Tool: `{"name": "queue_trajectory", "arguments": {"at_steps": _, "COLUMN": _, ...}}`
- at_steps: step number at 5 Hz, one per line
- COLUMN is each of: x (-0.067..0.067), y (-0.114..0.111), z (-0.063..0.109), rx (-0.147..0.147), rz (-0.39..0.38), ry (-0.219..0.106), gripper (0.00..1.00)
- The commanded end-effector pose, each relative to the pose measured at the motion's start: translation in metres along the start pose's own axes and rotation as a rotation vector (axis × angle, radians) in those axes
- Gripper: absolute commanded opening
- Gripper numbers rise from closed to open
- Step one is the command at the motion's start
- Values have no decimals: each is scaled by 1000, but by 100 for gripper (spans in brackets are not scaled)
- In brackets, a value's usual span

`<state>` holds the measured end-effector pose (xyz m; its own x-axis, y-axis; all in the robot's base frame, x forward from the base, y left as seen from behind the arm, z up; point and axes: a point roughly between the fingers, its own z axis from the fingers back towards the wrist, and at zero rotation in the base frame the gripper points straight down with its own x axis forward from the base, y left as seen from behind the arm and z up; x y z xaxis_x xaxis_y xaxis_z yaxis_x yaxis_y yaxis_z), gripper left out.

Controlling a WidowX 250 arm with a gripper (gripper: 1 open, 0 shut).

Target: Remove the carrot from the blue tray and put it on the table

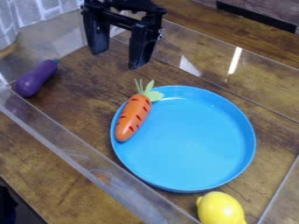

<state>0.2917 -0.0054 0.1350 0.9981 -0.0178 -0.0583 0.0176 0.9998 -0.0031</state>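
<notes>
The carrot (133, 118), orange with dark grooves and a green leafy top, lies on the left part of the blue tray (205, 149), its leafy top over the tray's upper-left rim. The round tray rests on the dark wood-plank table (70, 114). My gripper (119, 48) hangs above the table at the upper middle, behind and above the carrot and apart from it. Its two black fingers stand wide apart, open, with nothing between them.
A purple eggplant (35, 77) lies on the table at the left. A yellow lemon (219, 210) sits at the bottom edge, just off the tray's rim. Clear acrylic walls (70, 144) edge the table at the front left and right.
</notes>
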Motion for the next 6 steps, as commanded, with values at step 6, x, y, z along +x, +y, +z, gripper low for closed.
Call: {"name": "queue_trajectory", "arguments": {"at_steps": 6, "x": 9, "y": -32, "z": -53, "rx": -96, "rz": 17, "ry": -25, "gripper": 100}}
